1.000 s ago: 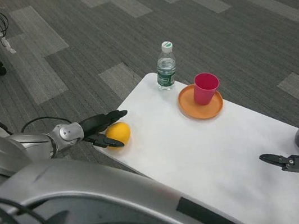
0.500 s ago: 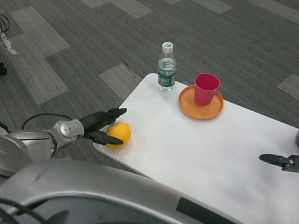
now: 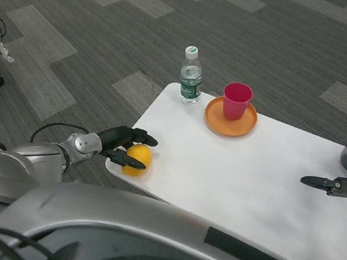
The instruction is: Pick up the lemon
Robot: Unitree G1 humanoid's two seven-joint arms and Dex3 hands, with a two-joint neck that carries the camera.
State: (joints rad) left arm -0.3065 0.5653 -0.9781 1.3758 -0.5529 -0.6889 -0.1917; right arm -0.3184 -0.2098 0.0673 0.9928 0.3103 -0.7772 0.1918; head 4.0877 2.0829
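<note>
The left hand (image 3: 125, 147) is closing in since a moment ago; fingers apart, straddling the lemon (image 3: 138, 159) at the table's left edge; right hand far off.

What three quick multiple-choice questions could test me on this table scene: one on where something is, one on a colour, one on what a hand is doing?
1. Where is the pink cup?
A. on the orange plate
B. beside the lemon
C. on the floor

2. What colour is the water bottle cap?
A. red
B. white
C. black

3. What is the left hand doing?
A. holding the bottle
B. resting by the plate
C. closing around the lemon

Answers: A, the cup stands on the plate; B, the cap looks white; C, its fingers lie above and below the lemon.
</note>
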